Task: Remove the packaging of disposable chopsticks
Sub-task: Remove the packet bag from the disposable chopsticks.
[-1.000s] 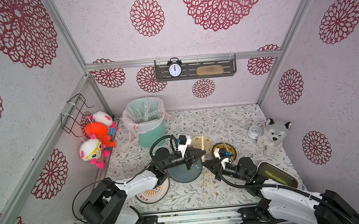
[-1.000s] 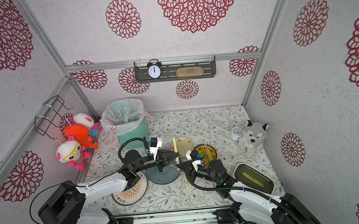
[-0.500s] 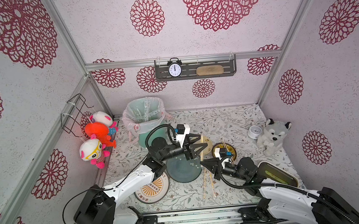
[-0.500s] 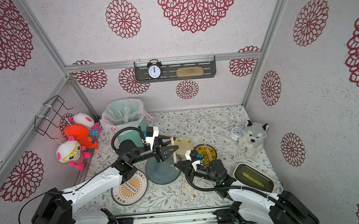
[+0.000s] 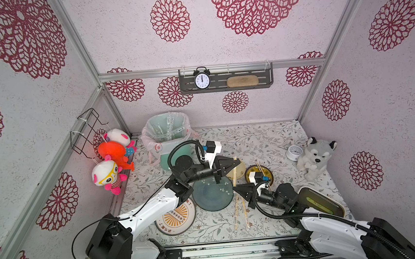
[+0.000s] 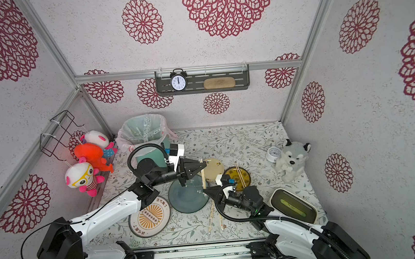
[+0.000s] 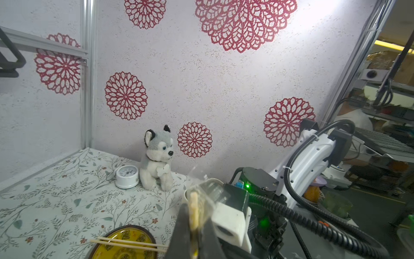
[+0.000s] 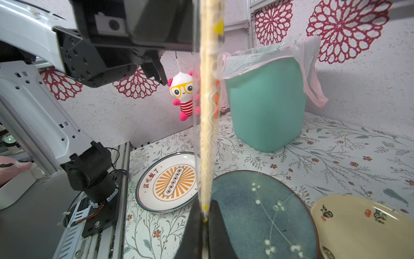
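Honestly, only partway: clamped one wrapped pair [image 5: 234, 174] mid-frame between both jaws, binned some sleeves [image 5: 167, 124], left two pairs [image 5: 236, 210] below.

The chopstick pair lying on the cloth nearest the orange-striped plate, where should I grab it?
Probably take the chopstick pair near its front end, from straight above, jaws across its narrow width: it lies flat, running front to back.
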{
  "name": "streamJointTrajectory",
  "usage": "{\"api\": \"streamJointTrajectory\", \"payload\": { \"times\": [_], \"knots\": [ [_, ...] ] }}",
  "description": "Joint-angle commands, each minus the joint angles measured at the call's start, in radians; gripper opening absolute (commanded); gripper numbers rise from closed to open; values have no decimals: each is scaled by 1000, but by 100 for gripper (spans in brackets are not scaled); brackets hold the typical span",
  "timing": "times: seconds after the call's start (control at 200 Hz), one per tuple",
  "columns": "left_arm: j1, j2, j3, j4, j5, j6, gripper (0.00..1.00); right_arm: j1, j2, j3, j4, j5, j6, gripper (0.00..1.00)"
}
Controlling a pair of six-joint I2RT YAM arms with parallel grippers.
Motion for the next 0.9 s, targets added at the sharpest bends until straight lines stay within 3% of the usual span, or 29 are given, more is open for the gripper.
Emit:
{"api": "streamJointTrajectory", "payload": {
  "times": [0.0, 0.19, 0.3, 0.385, 0.54, 0.721, 0.831, 0.896],
  "knots": [
    [-1, 9, -20, 4, 10, 1, 0, 5, -19, -5, 56, -2, -13, 0],
    [-66, 33, -149, -9, 1, 31, 0, 2, -47, 33, 48, -19, -27, 0],
    [-73, 97, -264, 168, -1, -29, 0, -3, -71, 82, -14, -38, -49, 0],
    [-69, 102, -309, 177, -13, -20, 0, -9, -90, 105, -37, -52, -53, 0],
    [-100, 145, -312, 208, 48, -24, 0, -9, -108, 111, -15, -57, -50, 0],
    [-103, 146, -315, 163, 2, -16, 5, -10, -143, 113, -13, -47, -53, 0],
    [-104, 154, -316, 168, 7, -24, 2, -10, -148, 122, -33, -47, -56, 0],
    [-105, 151, -319, 138, 5, -13, 8, -10, -158, 121, -33, -40, -57, 0]
  ]
}}
